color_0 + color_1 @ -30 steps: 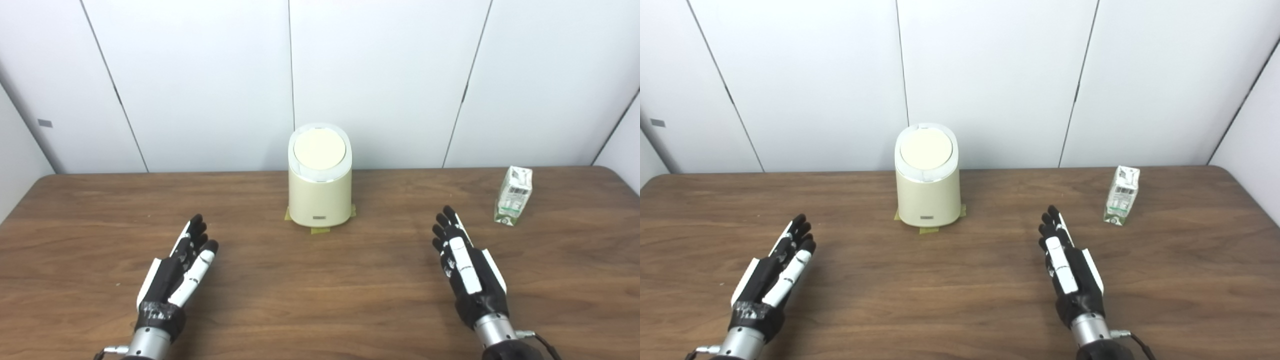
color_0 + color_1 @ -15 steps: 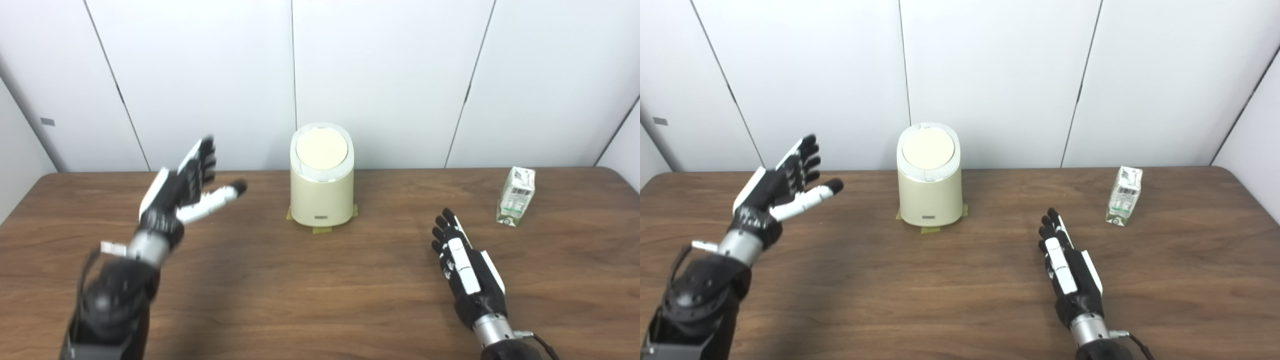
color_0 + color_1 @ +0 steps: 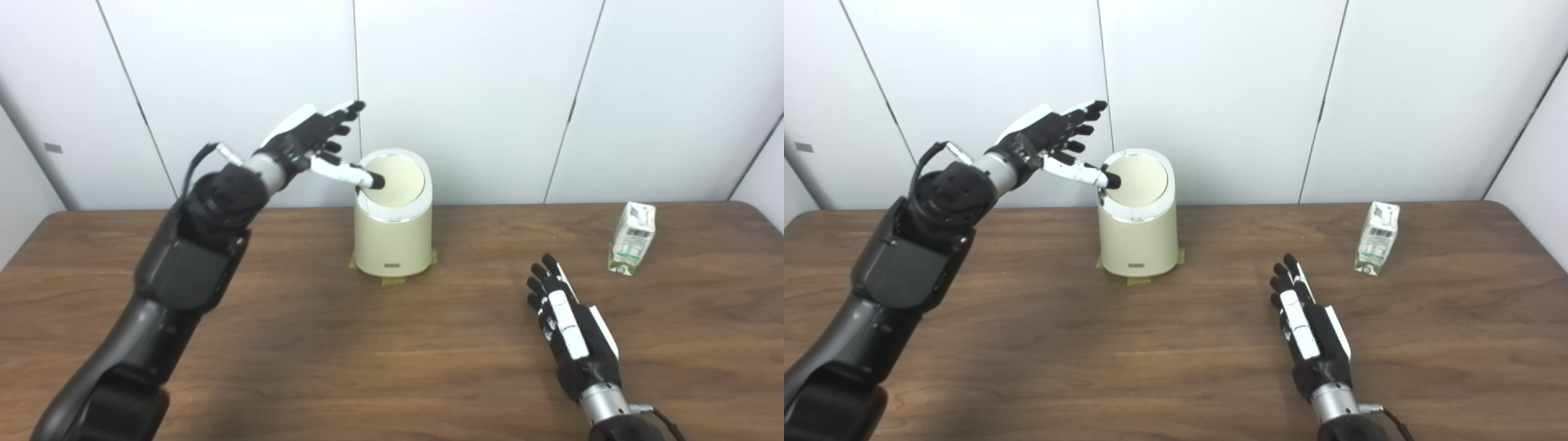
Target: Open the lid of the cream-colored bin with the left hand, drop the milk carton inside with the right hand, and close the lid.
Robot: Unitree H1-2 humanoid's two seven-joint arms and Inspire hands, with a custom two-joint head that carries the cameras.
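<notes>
- Left hand [image 3: 306,138]: raised at the upper left of the bin, fingers spread and extended, holding nothing. Its thumb reaches down to the left edge of the lid; the thumb tip appears at or just over that edge, but actual contact cannot be confirmed from either view.
- Lid [image 3: 393,180]: round, cream disc set in a pale ring, tilted toward the camera. It looks fully seated; no gap is visible.
- Cream-colored bin [image 3: 392,242]: upright near the middle of the counter [image 3: 367,355], close to the back wall. Small strips of yellowish tape [image 3: 392,282] show at its base, presumably marking or fixing its position.
- Right hand [image 3: 566,324]: lies low over the counter on the right side, palm facing inward, fingers fairly straight and slightly apart, holding nothing. Judged to be idle.
- Milk carton [image 3: 631,239]: standing upright on the counter, far right, beyond the right hand and well apart from the bin. Untouched.
- Progress, as judged: very early. The step in hand is the approach to the lid; nothing is yet completed.
- Remaining: open the lid with the left hand, pick up the carton with the right, carry it over the opening, release it inside, close the lid.
- Note: the lid's opening mechanism (press or lift) cannot be determined from these views.
</notes>
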